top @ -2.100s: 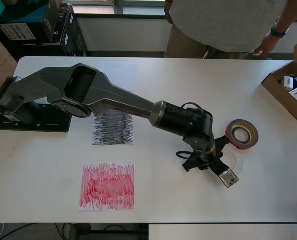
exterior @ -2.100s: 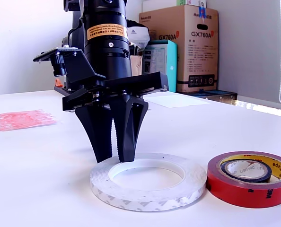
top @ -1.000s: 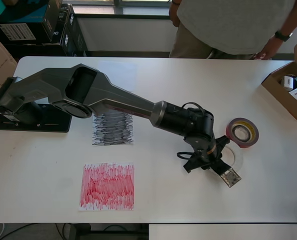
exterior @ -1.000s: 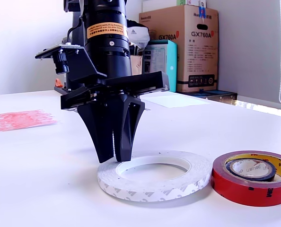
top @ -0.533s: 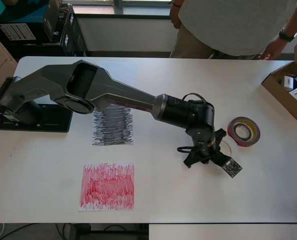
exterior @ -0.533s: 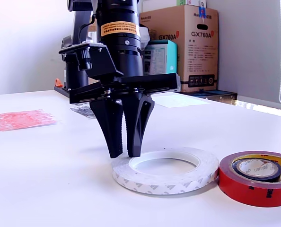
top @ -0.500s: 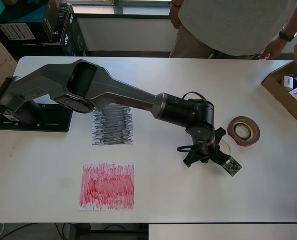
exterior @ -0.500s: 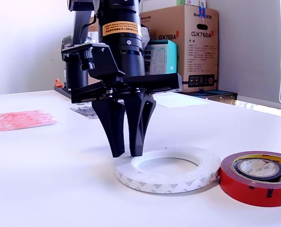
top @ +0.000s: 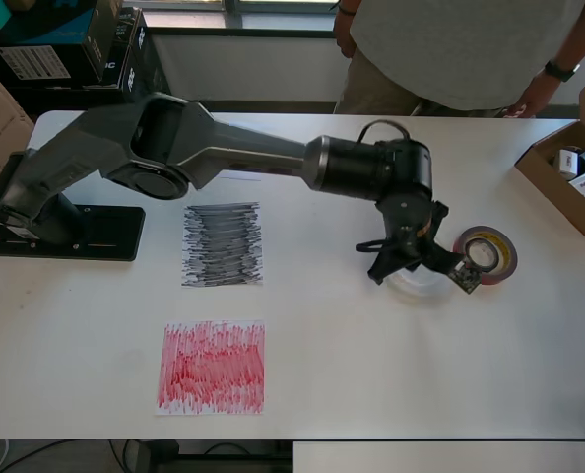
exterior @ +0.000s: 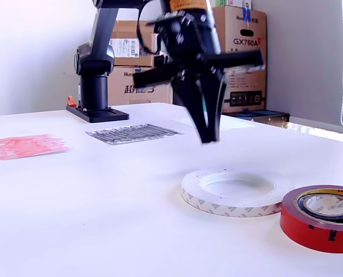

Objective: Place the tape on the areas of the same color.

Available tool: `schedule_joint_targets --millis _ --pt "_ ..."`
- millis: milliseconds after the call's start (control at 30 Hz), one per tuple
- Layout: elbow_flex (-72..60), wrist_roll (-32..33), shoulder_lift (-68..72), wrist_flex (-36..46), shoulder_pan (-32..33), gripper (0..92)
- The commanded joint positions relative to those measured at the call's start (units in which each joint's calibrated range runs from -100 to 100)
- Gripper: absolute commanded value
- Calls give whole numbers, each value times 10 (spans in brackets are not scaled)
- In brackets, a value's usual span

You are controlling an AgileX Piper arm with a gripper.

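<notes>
The white tape ring [exterior: 235,193] lies flat on the table, right beside the red-brown roll [exterior: 324,228]. The small black roll [exterior: 327,206] sits inside the red-brown one. My gripper [exterior: 208,137] hangs blurred above the table, just left of and behind the white ring, with its fingers together and nothing between them. From overhead, my gripper [top: 416,266] covers part of the white ring [top: 421,289], and the red-brown roll [top: 499,258] is just to its right. The black sheet [top: 223,244] and red sheet [top: 212,367] lie to the left. The white sheet [exterior: 238,123] lies behind my gripper.
An open cardboard box [top: 566,182] of small items stands at the overhead view's right edge. A person [top: 450,49] stands at the far side of the table. The arm's base [top: 76,232] sits at the left. Stacked cartons [exterior: 235,57] stand behind the table.
My gripper was half open at the white ring's wall and slid it across the table. It has risen and its fingers have come together, leaving the ring flat on the table.
</notes>
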Motion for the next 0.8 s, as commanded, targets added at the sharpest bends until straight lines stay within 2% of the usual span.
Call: schedule_joint_targets --millis 0,400,667,767 --pt "-15 2 -13 16 6 0" --pt "-16 -8 -56 23 3 0" --pt "-15 -112 -98 21 8 4" --pt "-11 -121 -86 1 4 56"
